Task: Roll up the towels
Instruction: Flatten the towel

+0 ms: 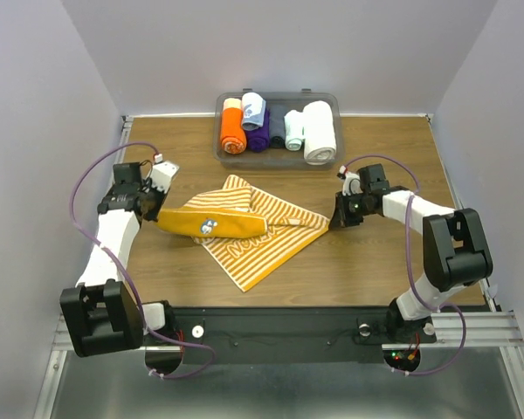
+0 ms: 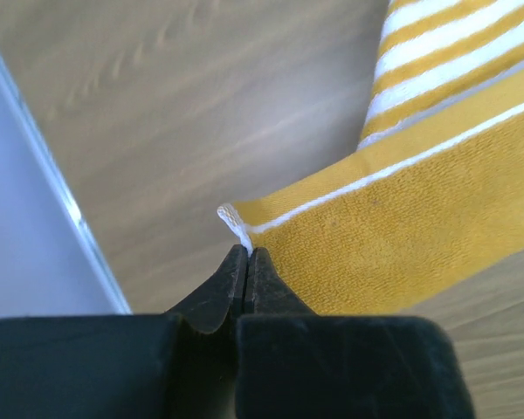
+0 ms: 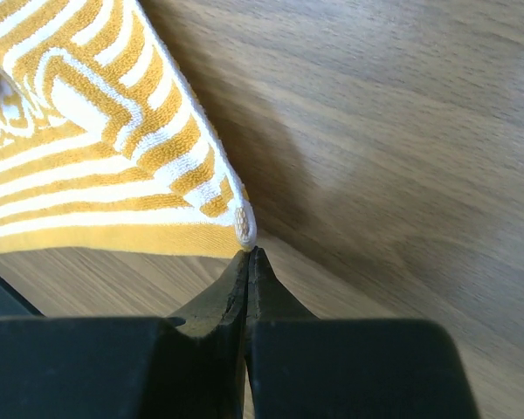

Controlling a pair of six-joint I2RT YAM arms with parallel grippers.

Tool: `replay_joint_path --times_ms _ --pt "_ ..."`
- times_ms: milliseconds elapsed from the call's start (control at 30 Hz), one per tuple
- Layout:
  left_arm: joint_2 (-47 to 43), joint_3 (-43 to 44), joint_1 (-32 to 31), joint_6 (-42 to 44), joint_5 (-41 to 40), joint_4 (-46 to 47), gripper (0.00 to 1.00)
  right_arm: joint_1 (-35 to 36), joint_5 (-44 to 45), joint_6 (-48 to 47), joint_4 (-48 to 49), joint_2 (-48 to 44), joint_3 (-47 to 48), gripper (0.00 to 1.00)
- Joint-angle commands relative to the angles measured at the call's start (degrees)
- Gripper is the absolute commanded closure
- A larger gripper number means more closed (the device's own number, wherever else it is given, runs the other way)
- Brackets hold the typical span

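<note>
The yellow-and-white striped towel (image 1: 262, 240) lies mid-table, its solid yellow side folded over into a band stretched from the left gripper to mid-towel. My left gripper (image 1: 157, 212) is shut on the band's left corner; in the left wrist view the white hem of the towel (image 2: 402, 236) runs into the closed tips of the left gripper (image 2: 246, 251). My right gripper (image 1: 334, 220) is shut at the towel's right corner. There the towel (image 3: 87, 175) hangs just above the wood, its tip pinched by the right gripper (image 3: 249, 253). A pale blue rolled towel (image 1: 253, 109) lies in the bin.
A clear bin (image 1: 278, 162) at the back of the table holds an orange roll (image 1: 232, 127), a purple roll (image 1: 259, 135), a dark roll (image 1: 277, 129) and a thick white roll (image 1: 319, 131). Grey walls stand close on both sides.
</note>
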Motion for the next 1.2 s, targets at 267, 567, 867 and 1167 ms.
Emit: replay_joint_path --times_ms 267,567,867,1167 --pt "1.43 -6.20 9.85 11.48 -10.66 1.31 0.78 -1.87 1.70 -5.40 -3.61 -3.28 0.61 0.99" --pt "3.28 13.23 -0.49 27.57 24.69 -22.09 0.05 -1.87 -1.55 -7.77 -4.49 -4.07 1.67 0.99" --pt "16.96 17.52 -19.75 13.97 21.37 -11.99 0.15 -1.87 -3.58 -8.74 -4.76 -3.71 1.49 0.99" --pt "29.90 24.39 -29.16 13.87 18.46 -10.58 0.20 -1.87 -4.72 -8.48 -4.76 -3.37 1.67 1.00"
